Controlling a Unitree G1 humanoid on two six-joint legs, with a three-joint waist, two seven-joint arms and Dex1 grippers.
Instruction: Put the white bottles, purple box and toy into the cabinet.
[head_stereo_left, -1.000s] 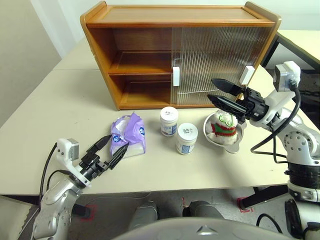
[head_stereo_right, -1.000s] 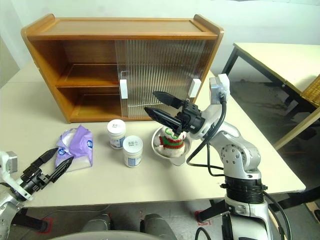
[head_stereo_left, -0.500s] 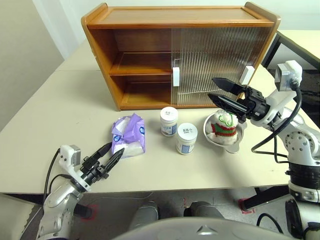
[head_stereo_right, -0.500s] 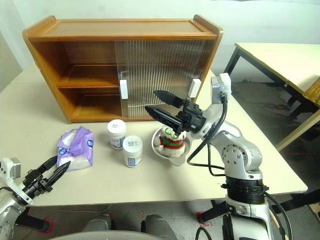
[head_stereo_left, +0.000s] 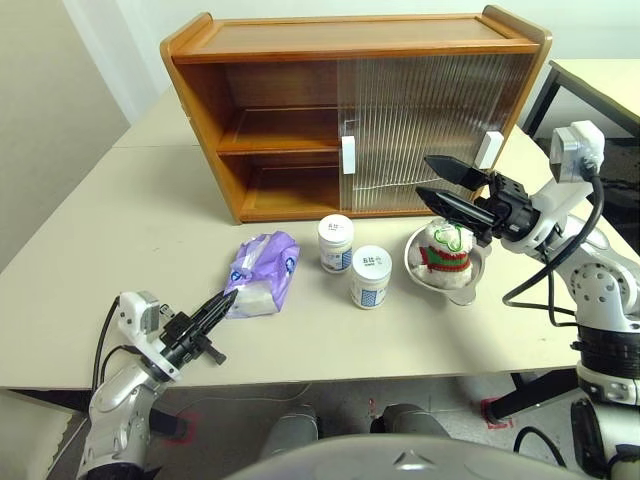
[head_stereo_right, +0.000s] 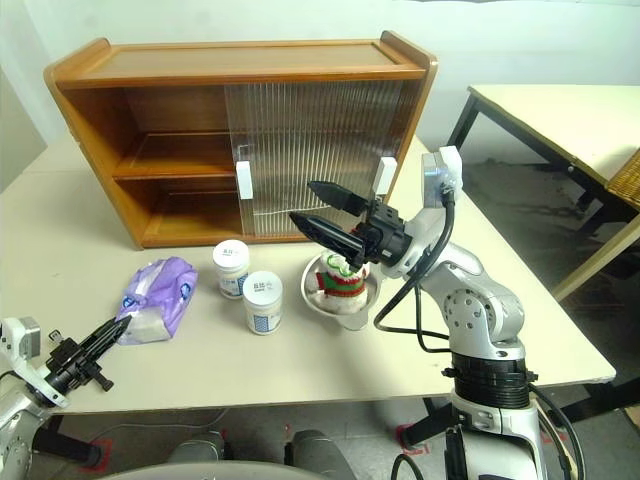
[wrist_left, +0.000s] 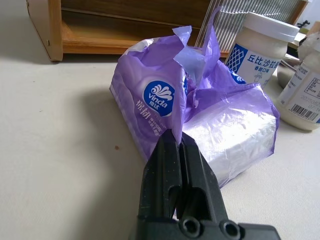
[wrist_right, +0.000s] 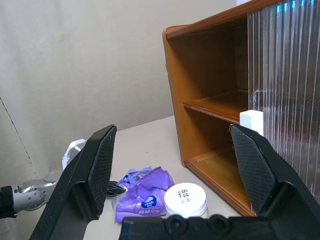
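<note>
on the cream table (head_stereo_left: 120, 220), before the cabinet (head_stereo_left: 350, 110), the purple box (head_stereo_left: 262, 283) is laid; the left gripper (head_stereo_left: 222, 304), closed, is pinched on its near plastic edge; the right gripper (head_stereo_left: 432, 184), spread wide, is held above the toy (head_stereo_left: 446, 249); the pinch point is partly hidden by the fingers.

1. A pale cream worktop (head_stereo_left: 120, 230) spans the foreground, with a seam running across it towards the back.
2. Plain off-white walls (head_stereo_right: 560, 40) close the room behind.
3. A second cream table (head_stereo_right: 560, 115) on dark legs stands to the right.
4. Grey floor (head_stereo_right: 500, 190) lies beneath it.
5. A woven wicker piece (head_stereo_right: 622, 185) shows at the right edge.
</note>
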